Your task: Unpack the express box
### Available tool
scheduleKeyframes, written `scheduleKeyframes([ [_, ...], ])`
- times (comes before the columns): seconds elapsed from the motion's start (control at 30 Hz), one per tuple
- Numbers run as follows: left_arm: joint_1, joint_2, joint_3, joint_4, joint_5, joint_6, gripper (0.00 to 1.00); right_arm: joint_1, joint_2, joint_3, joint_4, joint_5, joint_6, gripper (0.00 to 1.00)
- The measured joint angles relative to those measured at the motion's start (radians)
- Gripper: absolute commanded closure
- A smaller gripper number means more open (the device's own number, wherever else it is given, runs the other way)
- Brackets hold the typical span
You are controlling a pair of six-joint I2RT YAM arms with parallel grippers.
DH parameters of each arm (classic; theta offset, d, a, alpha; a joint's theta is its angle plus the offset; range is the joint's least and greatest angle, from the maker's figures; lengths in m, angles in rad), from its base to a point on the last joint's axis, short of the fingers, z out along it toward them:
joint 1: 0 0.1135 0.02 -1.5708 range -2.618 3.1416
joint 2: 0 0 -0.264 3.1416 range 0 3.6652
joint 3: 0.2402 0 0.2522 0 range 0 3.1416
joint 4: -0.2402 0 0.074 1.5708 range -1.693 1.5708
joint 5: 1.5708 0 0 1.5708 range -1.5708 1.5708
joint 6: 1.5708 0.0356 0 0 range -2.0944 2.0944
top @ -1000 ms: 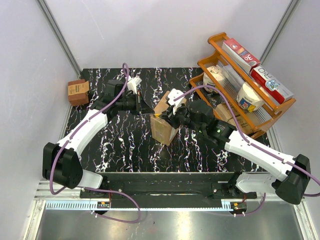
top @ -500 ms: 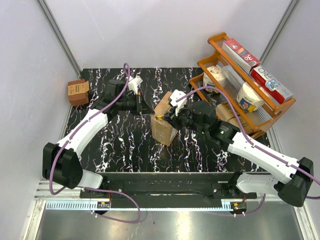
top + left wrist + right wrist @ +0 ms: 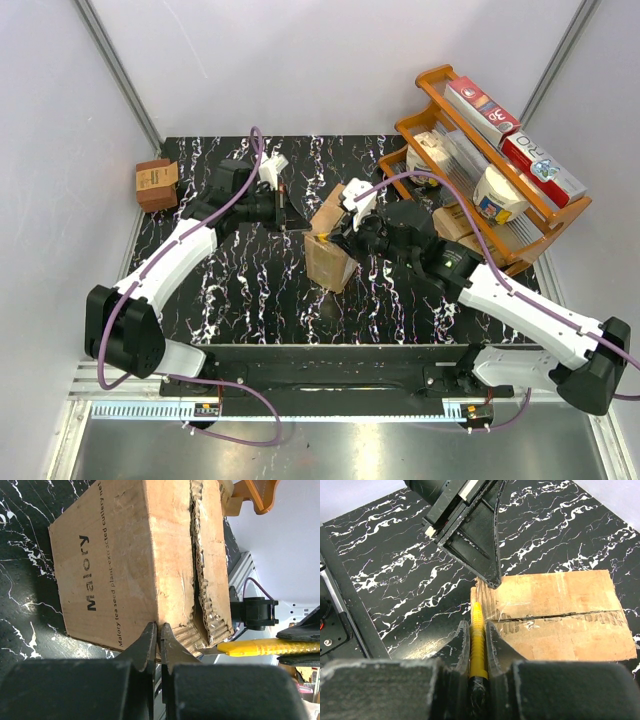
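Note:
The express box [image 3: 330, 248], brown cardboard with a dark printed word on one side [image 3: 115, 565], stands mid-table with its flaps down. A ragged slit runs along the top seam [image 3: 560, 615]. My left gripper [image 3: 159, 629] is shut with nothing in it, its tips touching the box's corner edge. The same gripper shows from the right wrist [image 3: 492, 580]. My right gripper [image 3: 477, 627] is shut on a yellow utility knife [image 3: 478, 630]. The knife's blade [image 3: 212, 650] lies at the end of the seam, at the box corner nearest the left gripper [image 3: 292, 215].
An orange rack [image 3: 410, 125] full of packaged goods stands at the back right, close behind my right arm. A small darker brown box [image 3: 157, 183] sits at the table's far left edge. White walls close in the back and sides.
My left gripper has stayed at the box corner. The right arm has shifted slightly right, with the knife still at the seam end.

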Motion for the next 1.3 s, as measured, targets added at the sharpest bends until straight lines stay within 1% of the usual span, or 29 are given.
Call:
scheduleKeyframes([
  [0.9,-0.016,0.0,-0.008,0.007,0.024,-0.017,1.0,0.0,-0.084,-0.003,-0.117,0.025,0.034,1.0],
  [1.3,-0.016,0.0,-0.008,0.008,0.03,-0.018,1.0,0.0,-0.101,-0.003,-0.145,0.027,0.051,1.0],
])
